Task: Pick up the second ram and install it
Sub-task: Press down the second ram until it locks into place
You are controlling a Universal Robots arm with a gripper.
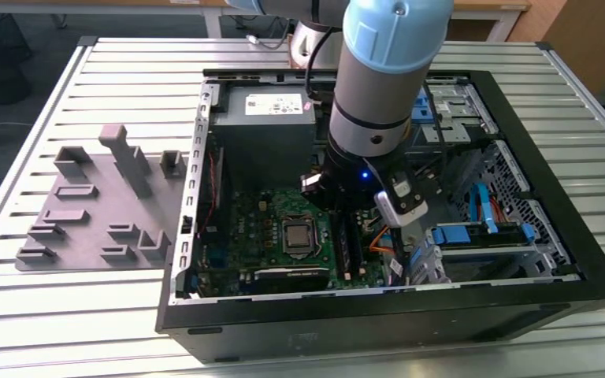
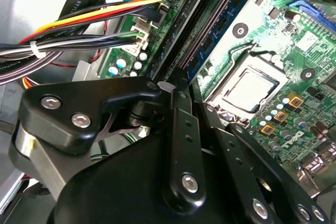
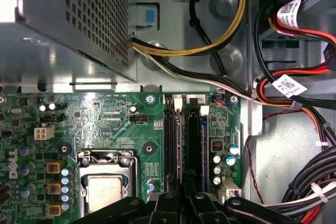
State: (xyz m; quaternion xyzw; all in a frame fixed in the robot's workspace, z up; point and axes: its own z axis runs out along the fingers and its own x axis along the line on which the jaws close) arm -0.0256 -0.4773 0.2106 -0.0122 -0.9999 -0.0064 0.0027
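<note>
In the exterior view, the arm reaches down into the open computer case (image 1: 554, 260) lying on the slatted desk (image 1: 103, 315), its pincer (image 1: 336, 206) low over the memory slots beside the processor socket (image 1: 298, 235). The gray holder tray (image 1: 92, 213) sits on the desk at the exterior view's left.

In the second wrist view, the pincer (image 2: 176, 85) has its dark linkage drawn together over the slots, and a blue edge that I take for the second ram (image 2: 212, 35) runs along one slot. Whether the fingers grip it I cannot tell.

In the first wrist view, the pincer (image 3: 182, 195) sits over two slots (image 3: 182, 140) that both appear filled, near the cable bundle (image 3: 294, 103).

The risk, as I judge it: uneven pressing could leave the stick tilted and half-seated, or strain the green motherboard (image 3: 105, 119).
</note>
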